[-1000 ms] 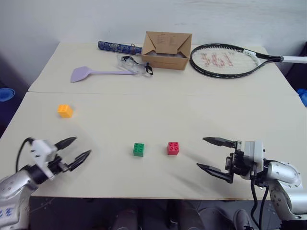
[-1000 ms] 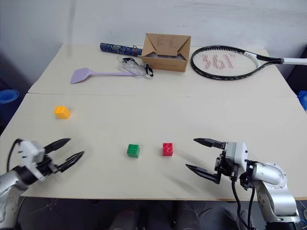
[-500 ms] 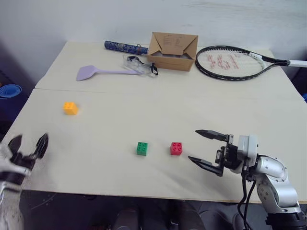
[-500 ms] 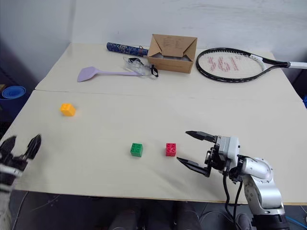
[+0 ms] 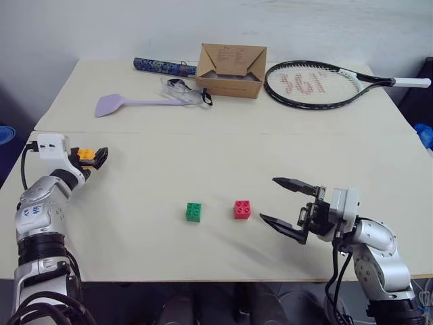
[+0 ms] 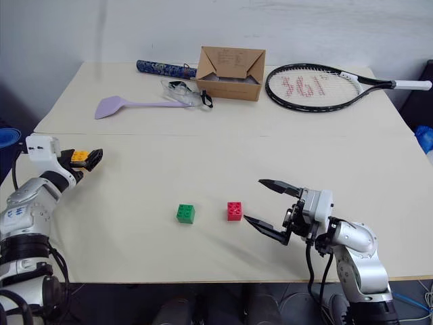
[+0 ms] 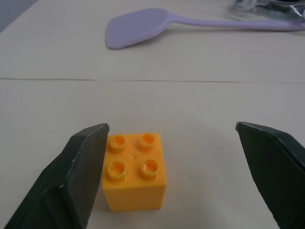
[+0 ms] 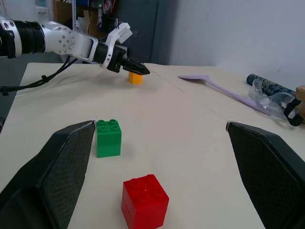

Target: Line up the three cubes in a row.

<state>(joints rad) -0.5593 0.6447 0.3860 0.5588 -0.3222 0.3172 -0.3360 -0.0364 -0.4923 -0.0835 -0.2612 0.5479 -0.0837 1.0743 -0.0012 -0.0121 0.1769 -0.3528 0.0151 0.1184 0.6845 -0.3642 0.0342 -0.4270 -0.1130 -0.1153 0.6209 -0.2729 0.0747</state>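
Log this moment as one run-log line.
left gripper: open around orange-yellow cube | right gripper: open, empty | green cube, red cube: side by side

Arms were silver-grey metal with black joints and black cables; each gripper, left gripper (image 5: 91, 158) and right gripper (image 5: 287, 201), had white housing, two black pointed fingers.

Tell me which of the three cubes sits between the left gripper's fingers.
The orange-yellow cube, far out on the table's left side, sits between the open left gripper's fingers. The green cube and red cube sit together mid-table, nearer the right gripper.
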